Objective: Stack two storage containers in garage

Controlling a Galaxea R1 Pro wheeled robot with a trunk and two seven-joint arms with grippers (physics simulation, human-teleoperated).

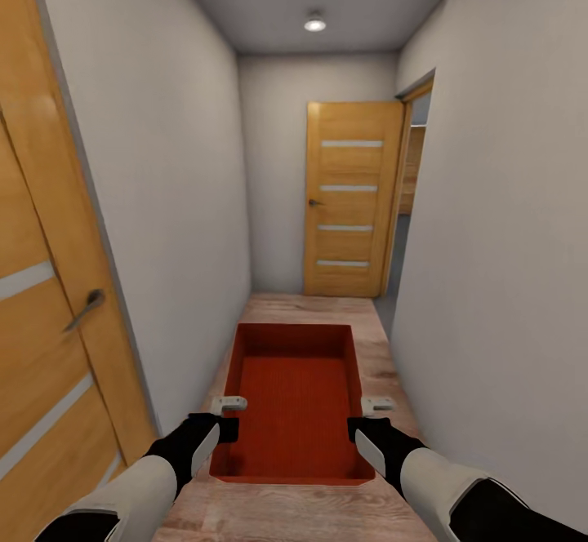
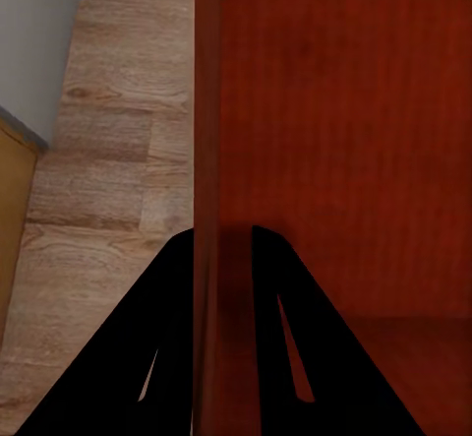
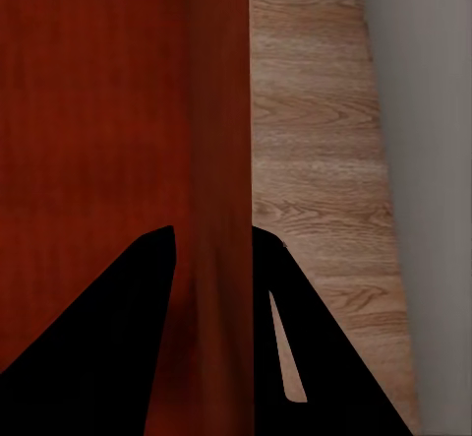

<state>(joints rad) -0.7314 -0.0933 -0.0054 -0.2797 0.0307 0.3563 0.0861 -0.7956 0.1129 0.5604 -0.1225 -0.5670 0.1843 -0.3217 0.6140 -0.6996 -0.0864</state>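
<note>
Each pair of fingers straddles a long wall of the storage container (image 1: 296, 399): the left gripper (image 2: 208, 259) is clamped on the left wall and the right gripper (image 3: 213, 259) on the right wall, one finger inside and one outside. The bin hangs level between both arms, above the wood-plank floor (image 1: 286, 509) of a narrow hallway. A closed door (image 1: 49, 297) stands near on the left; another door (image 1: 349, 199) stands at the far end, beside an opening on the right. This looks like the carrying step toward the garage. Next calls for steady driving between the walls, with the bin held level.
</note>
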